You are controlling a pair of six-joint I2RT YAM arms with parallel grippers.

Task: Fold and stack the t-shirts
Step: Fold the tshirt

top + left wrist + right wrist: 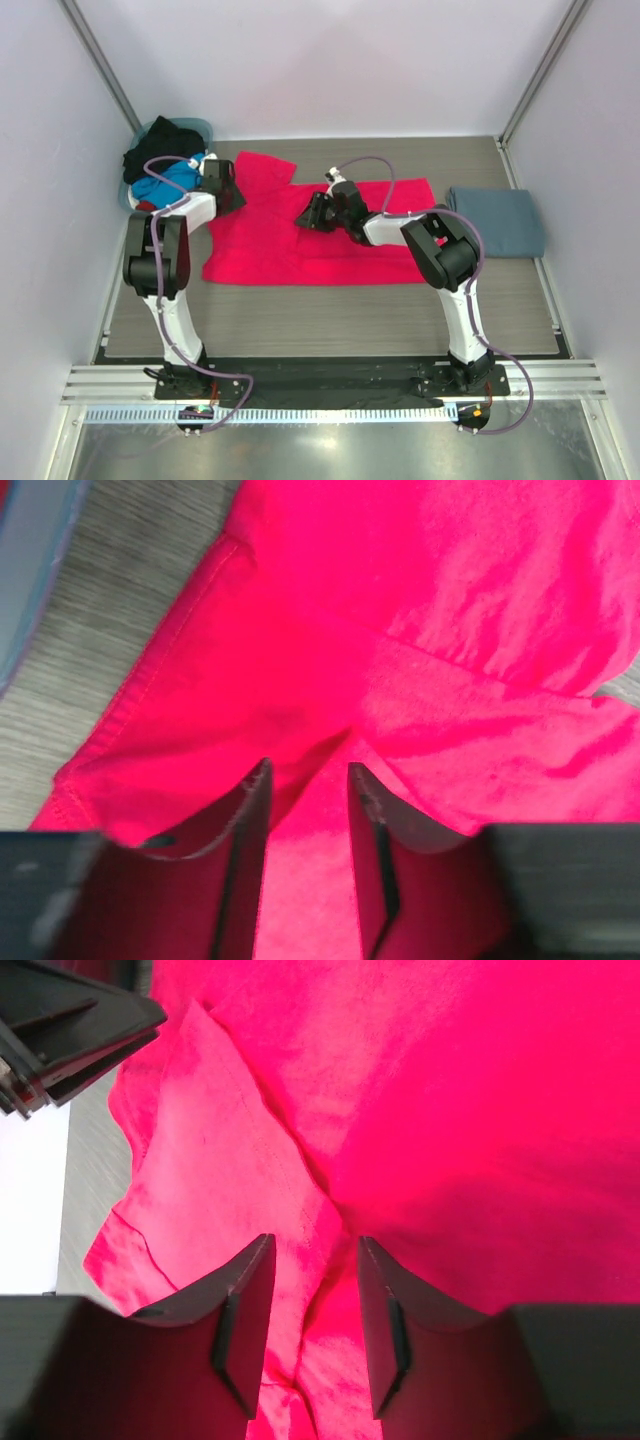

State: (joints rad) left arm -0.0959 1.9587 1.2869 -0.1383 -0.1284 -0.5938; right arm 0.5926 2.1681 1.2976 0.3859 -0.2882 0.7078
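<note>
Red-pink cloth t-shirt (pixel 320 245) lies mid-frame, seemingly part-folded; slate grey-blue folded t-shirt (pixel 497 222) sits finished at right. Left gripper (pixel 308 770) and right gripper (pixel 315 1245) over it, jaws partly parted, clamping nothing. Black-and-blue shirt heap (pixel 165 165) upper left waits.

Left claw (pixel 308 772) parted over red-pink t-shirt (pixel 450 630), seemingly touching it

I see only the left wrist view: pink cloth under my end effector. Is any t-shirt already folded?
Observer: Yes, one grey-blue t-shirt lies folded at the right end of the table.
Operator: Where is the other arm working?
Observer: The right end effector is over the middle of the red-pink t-shirt, jaws apart.
Operator: Are other t-shirts waiting?
Observer: A pile of black and blue t-shirts sits at the far left.
</note>
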